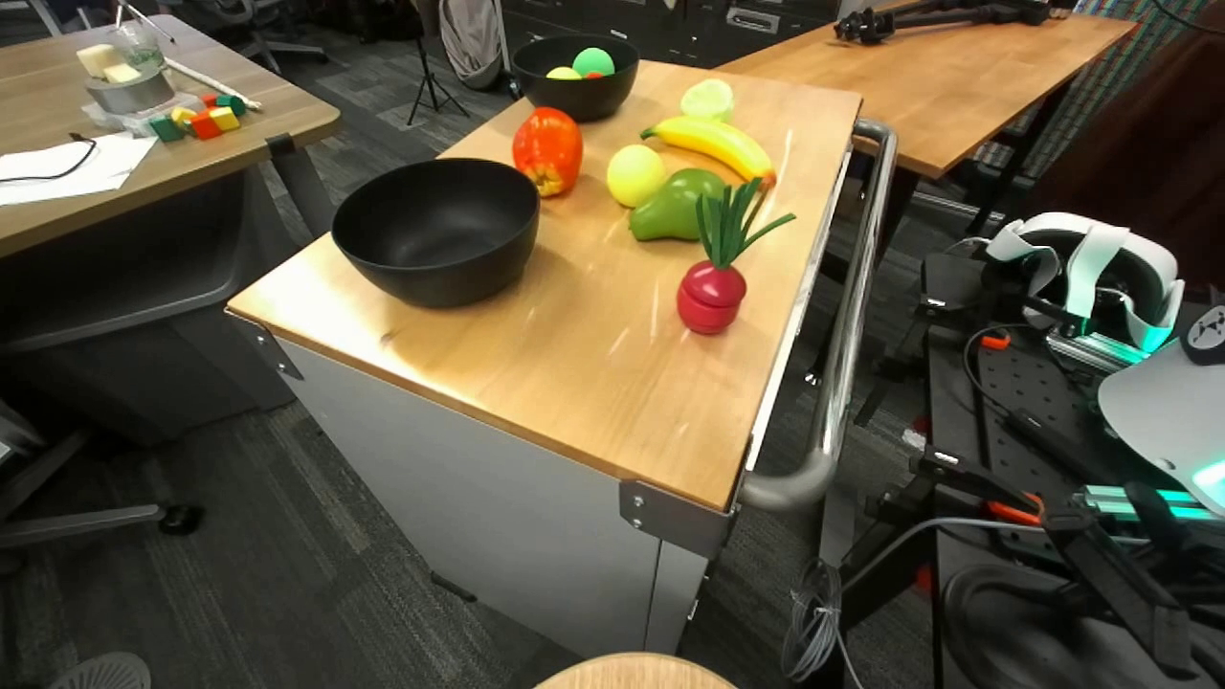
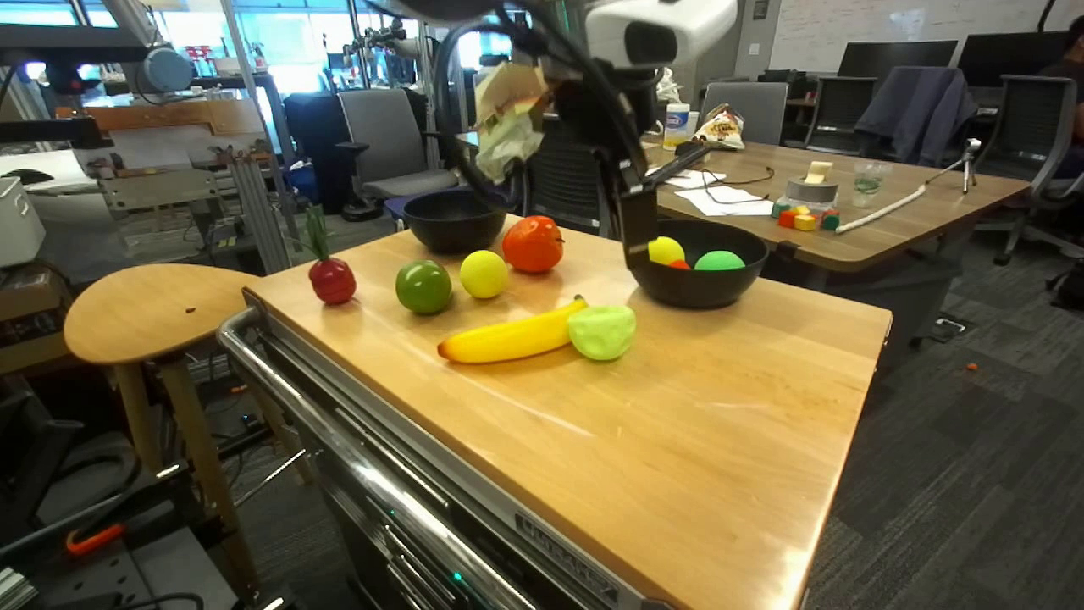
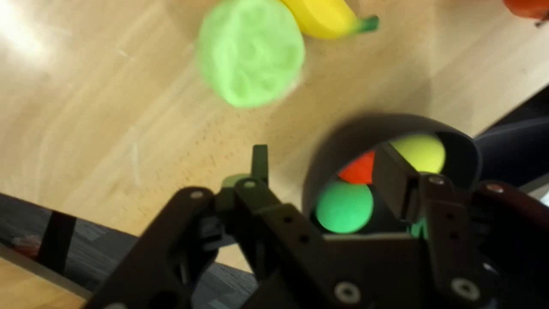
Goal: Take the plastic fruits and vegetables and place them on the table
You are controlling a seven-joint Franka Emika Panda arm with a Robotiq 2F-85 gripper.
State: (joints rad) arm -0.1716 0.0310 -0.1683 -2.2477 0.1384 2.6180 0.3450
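Wrist view: tool [image 3: 324, 169] wide, jaws well apart; gap shows the loaded bowl [image 3: 339, 150] and pieces below. One finger [image 3: 260, 163] is over the tabletop [image 3: 141, 107] beside that bowl, the other over its inside. Can't tell if either touches the rim. In the bowl: green ball [image 3: 345, 208], yellow-green ball [image 3: 424, 150], red bit [image 3: 359, 168] partly behind a finger. On the tabletop: pale green piece [image 3: 253, 53] just beside banana [image 3: 326, 19], contact unclear. Edge of orange-red piece [image 3: 525, 7] at top right.

In an exterior view: other bowl [image 1: 435, 277] near left, loaded bowl far left, orange-red piece between. Yellow ball [image 1: 635, 176] just beside pear [image 1: 679, 206]. Banana lies past the pear, pale green piece past that. Radish [image 1: 711, 299] upright, leaves up, near the rail [image 1: 852, 316]. Blocks [image 1: 196, 120] on a side desk [image 1: 287, 110]. Headset [image 1: 1091, 258] right of the rail.

In an exterior view: arm [image 2: 669, 34] at top, finger in front of the loaded bowl's edge; can't tell height. Pear looks round from here, near the yellow ball. Radish at the tabletop's end near a stool [image 2: 161, 309]. Tape roll [image 2: 811, 191] by the blocks.
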